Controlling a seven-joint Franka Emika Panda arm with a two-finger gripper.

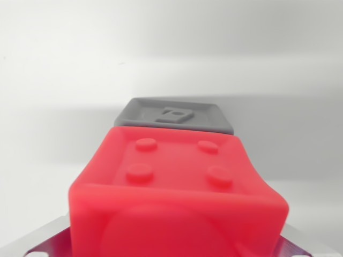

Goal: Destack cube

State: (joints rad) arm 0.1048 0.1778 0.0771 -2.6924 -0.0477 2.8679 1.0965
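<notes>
Filling the lower frame: red cube (177,198), four studs on top, close to the camera
Worktop (64,80): white, beneath
Grey cube (174,115): just behind the red one, apparently touching
Claw: metal at bottom corners; closed on the red cube

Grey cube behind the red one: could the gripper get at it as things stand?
Probably not directly. The red cube fills the foreground and covers the near side of the grey cube. The gripper's fingers are visible at the bottom corners.

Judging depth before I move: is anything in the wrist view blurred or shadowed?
Wrist view: the red cube is soft-focus along its near edge, the grey cube beyond is sharper, and a faint soft shadow lies on the white table; no harsh glare.
</notes>
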